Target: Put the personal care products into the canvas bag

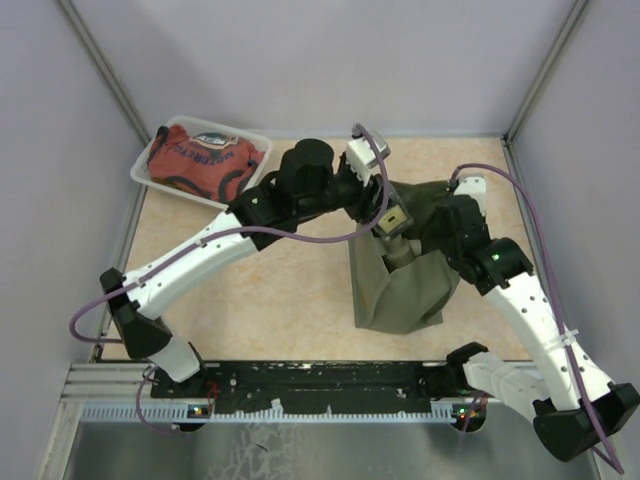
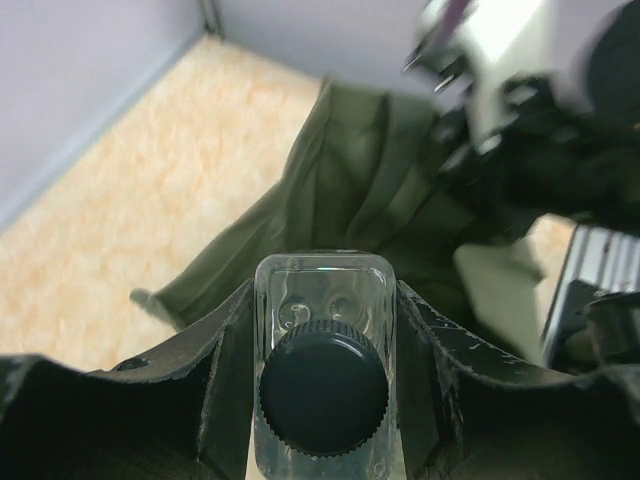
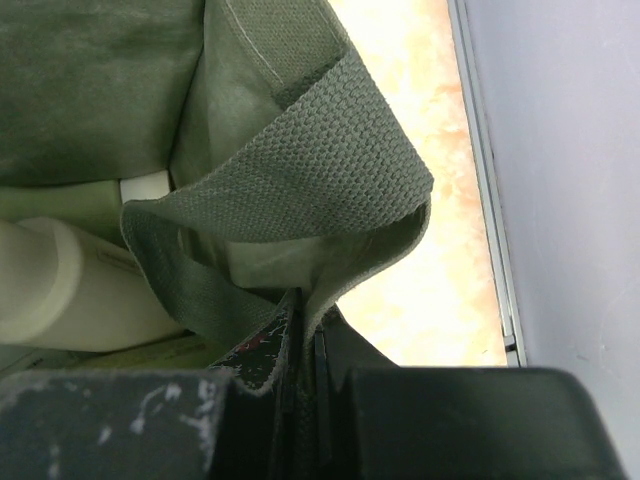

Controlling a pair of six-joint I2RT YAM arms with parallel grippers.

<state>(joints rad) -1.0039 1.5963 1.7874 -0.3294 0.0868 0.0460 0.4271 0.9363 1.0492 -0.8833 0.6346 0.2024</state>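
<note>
A clear bottle [image 2: 322, 285] with a dark cap [image 2: 323, 388] sits clamped in the left gripper [image 2: 322, 310], one finger pressed to each flat side and the cap facing the wrist cam. It hangs just over the far end of the canvas bag [image 1: 400, 285], which slumps toward the right edge of the table [image 1: 280, 290], approx. midway between near and far edges.

The bottle looks light, rigid and smooth-walled, so prob. slippery. The flat sides below the cap look like the sound place to hold it, as the fingers do here. The bag is soft and creased and likely won't hold its mouth open w/o help.

The right gripper [image 3: 305, 345] is pinched tight on the bag's woven strap [image 3: 320, 160] at the rim, on the side nearer the right edge. A cream bottle [image 3: 70, 290] already lies inside.

At the far left corner, a clear tray [image 1: 140, 172] holds a red cloth [image 1: 200, 160], well apart from the bag.
</note>
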